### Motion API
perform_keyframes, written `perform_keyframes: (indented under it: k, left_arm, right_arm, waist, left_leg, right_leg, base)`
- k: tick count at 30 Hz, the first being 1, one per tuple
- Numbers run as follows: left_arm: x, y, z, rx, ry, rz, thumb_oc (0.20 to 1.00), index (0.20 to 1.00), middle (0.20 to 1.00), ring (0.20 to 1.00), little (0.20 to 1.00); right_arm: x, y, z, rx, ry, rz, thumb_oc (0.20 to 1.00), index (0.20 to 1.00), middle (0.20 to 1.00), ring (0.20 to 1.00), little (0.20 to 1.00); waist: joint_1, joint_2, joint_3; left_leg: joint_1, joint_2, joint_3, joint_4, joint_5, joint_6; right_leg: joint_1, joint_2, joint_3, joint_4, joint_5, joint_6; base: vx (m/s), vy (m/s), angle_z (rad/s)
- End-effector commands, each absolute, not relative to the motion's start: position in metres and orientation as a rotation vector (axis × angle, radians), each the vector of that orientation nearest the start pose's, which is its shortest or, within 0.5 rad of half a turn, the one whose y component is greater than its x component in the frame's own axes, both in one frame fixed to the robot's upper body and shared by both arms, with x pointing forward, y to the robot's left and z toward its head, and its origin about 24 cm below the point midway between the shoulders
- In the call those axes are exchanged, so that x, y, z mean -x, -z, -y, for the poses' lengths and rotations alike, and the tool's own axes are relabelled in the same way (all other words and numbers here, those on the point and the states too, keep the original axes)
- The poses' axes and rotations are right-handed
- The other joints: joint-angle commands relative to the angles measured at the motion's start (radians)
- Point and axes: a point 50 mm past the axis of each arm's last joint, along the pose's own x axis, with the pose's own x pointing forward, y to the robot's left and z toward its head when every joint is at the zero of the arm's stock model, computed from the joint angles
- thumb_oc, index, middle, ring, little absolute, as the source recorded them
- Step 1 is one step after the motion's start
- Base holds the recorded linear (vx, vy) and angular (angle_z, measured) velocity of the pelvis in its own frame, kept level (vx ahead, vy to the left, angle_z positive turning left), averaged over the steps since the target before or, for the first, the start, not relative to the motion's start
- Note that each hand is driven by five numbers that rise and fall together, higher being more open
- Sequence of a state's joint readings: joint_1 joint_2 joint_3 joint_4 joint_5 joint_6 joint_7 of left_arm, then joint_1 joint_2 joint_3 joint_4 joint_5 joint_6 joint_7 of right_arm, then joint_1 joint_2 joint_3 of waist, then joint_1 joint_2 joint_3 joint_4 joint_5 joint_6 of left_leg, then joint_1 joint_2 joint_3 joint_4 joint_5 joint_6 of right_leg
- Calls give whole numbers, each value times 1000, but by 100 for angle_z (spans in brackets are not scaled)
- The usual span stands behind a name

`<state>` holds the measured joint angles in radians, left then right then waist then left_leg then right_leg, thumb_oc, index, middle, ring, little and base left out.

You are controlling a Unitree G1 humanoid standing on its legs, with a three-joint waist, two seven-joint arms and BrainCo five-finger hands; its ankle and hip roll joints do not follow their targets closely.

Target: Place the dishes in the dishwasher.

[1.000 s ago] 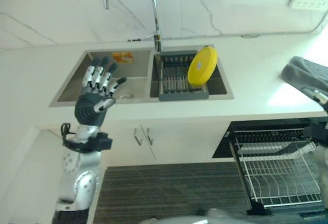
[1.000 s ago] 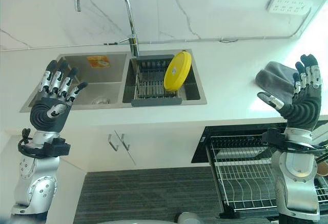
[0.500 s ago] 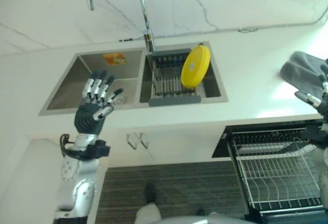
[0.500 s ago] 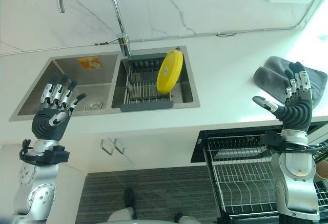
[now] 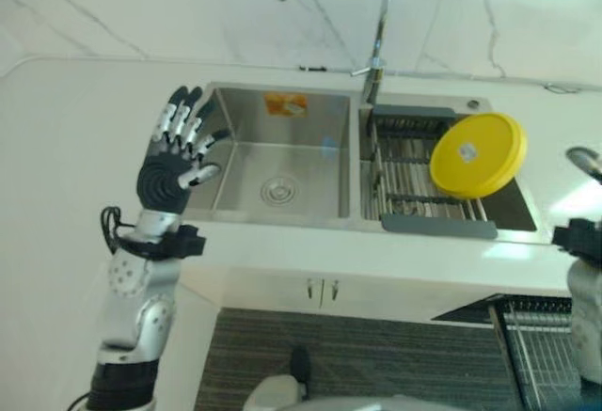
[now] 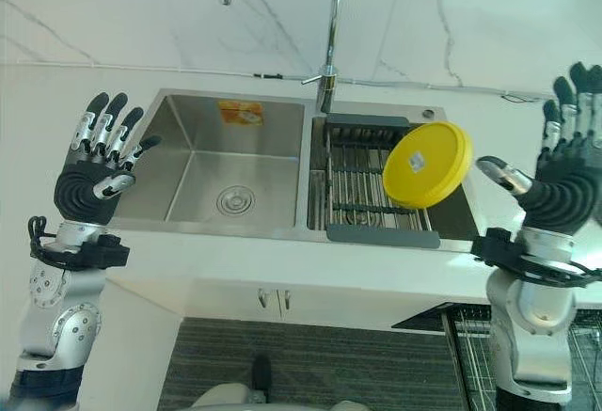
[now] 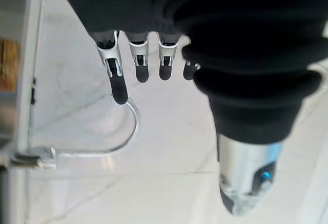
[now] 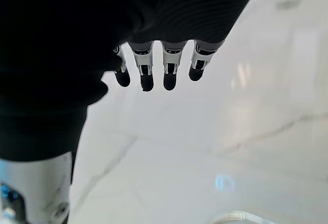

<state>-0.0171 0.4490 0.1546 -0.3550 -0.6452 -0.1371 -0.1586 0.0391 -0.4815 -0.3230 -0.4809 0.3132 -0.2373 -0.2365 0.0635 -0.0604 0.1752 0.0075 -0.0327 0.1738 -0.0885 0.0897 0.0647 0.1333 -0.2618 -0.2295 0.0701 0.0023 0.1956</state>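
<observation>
A round yellow plate (image 6: 428, 164) stands on edge in the dark drying rack (image 6: 362, 195) in the sink's right basin. My left hand (image 6: 91, 178) is raised in front of the sink's left basin (image 6: 221, 162), fingers straight and spread, holding nothing. My right hand (image 6: 564, 185) is raised to the right of the plate, apart from it, also open and empty. The wire dishwasher rack (image 6: 470, 350) peeks in at the bottom right, pulled out below the counter.
A tall curved tap (image 6: 324, 16) rises behind the sink's divider. An orange sticker (image 6: 237, 111) sits on the left basin's back wall. White counter (image 6: 282, 275) runs along the sink's front, with cabinet doors (image 6: 273, 298) beneath. A shoe shows on the grey floor (image 6: 310, 369).
The camera has swung left: sink and plate now sit further right in view, and the grey cloth and most of the dishwasher rack have left the picture. Both hands stay raised and open.
</observation>
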Motion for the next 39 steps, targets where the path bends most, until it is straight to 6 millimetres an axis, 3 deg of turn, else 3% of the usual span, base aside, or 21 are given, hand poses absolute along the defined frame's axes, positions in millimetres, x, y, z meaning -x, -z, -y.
perform_keyframes:
  k: [1, 5, 8, 10, 11, 13, 16, 19, 22, 25, 30, 39]
  left_arm:
    - [-224, -191, -218, 20, 217, 656, 1000, 1000, 1000, 1000, 1000]
    - [-219, -196, -218, -87, 204, 709, 1000, 1000, 1000, 1000, 1000]
    - [-217, -200, -219, -121, 179, 735, 1000, 1000, 1000, 1000, 1000]
    - [-217, -204, -222, -122, 164, 761, 1000, 1000, 1000, 1000, 1000]
    - [-218, -205, -222, -141, 152, 786, 1000, 1000, 1000, 1000, 1000]
    - [-218, -204, -220, -154, 137, 794, 1000, 1000, 1000, 1000, 1000]
    - [-220, -201, -221, -147, 74, 776, 1000, 1000, 1000, 1000, 1000]
    - [-219, -198, -224, -117, 45, 768, 1000, 1000, 1000, 1000, 1000]
    - [-221, -193, -223, -98, 57, 742, 1000, 1000, 1000, 1000, 1000]
    - [-220, -188, -222, -109, 42, 722, 1000, 1000, 1000, 1000, 1000]
    - [-224, -181, -224, -93, 3, 712, 1000, 1000, 1000, 1000, 1000]
    - [-227, -176, -225, -94, -13, 693, 1000, 1000, 1000, 1000, 1000]
  right_arm:
    - [-198, -222, 263, 240, 315, 874, 1000, 1000, 1000, 1000, 1000]
    - [-202, -216, 267, 277, 286, 785, 1000, 1000, 1000, 1000, 1000]
    - [-203, -215, 268, 263, 259, 784, 1000, 1000, 1000, 1000, 1000]
    - [-205, -216, 266, 246, 228, 783, 1000, 1000, 1000, 1000, 1000]
    - [-209, -211, 266, 102, 211, 760, 1000, 1000, 1000, 1000, 1000]
    - [-213, -206, 265, 3, 176, 736, 1000, 1000, 1000, 1000, 1000]
    - [-219, -201, 261, 40, 168, 689, 1000, 1000, 1000, 1000, 1000]
    - [-221, -200, 257, 76, 112, 656, 1000, 1000, 1000, 1000, 1000]
    - [-230, -192, 254, -72, 15, 573, 1000, 1000, 1000, 1000, 1000]
    - [-235, -183, 248, -69, -25, 507, 1000, 1000, 1000, 1000, 1000]
    - [-248, -175, 238, -239, -90, 488, 1000, 1000, 1000, 1000, 1000]
    - [-265, -163, 251, -115, 45, 392, 1000, 1000, 1000, 1000, 1000]
  waist:
    - [-4, 19, -50]
    - [-11, 13, -43]
    - [-18, 13, -38]
    - [-25, 14, -31]
    - [-47, 16, -24]
    - [-46, 15, -30]
    - [-52, 13, -54]
    - [-61, 19, -69]
    - [-68, 26, -76]
    - [-73, 34, -81]
    - [-65, 42, -85]
    - [-42, 47, -98]
  left_leg:
    - [23, 68, -76, 6, -114, -64]
    - [35, 57, -89, 3, -124, -47]
    - [39, 70, -80, 1, -131, -66]
    - [43, 82, -70, 1, -139, -80]
    - [58, 94, -79, 1, -152, -82]
    - [62, 105, -71, 1, -154, -88]
    - [79, 138, -45, 1, -154, -109]
    - [97, 166, -21, 1, -148, -132]
    - [107, 192, -10, 1, -134, -153]
    - [109, 210, -6, 1, -123, -169]
    - [110, 220, -16, 1, -113, -179]
    - [112, 210, -32, 1, -111, -186]
  right_leg:
    - [-5, 30, 8, 76, -29, -11]
    - [-60, 47, 27, 178, -4, -16]
    - [-93, 41, 14, 77, -5, -19]
    - [-113, 39, -3, -16, 28, -11]
    - [-141, 50, 48, -25, 54, -1]
    - [-123, 56, 32, -54, 39, -4]
    - [-75, 81, 5, -123, 22, -5]
    - [-52, 104, 7, -151, 9, -29]
    - [-39, 128, 5, -153, -8, -52]
    - [-37, 148, -7, -154, -17, -68]
    - [-20, 171, -25, -151, -31, -87]
    - [2, 167, -40, -155, -38, -93]
  base:
    - [34, 107, -5]
    - [10, 24, -14]
    - [0, -141, -13]
    - [-6, -298, -23]
    - [-1, -358, -7]
    - [6, -376, 31]
    - [16, -320, 24]
    - [29, -230, -10]
    - [4, -233, -9]
    - [-55, -172, 6]
    - [-36, -51, 2]
    - [-7, 27, 8]
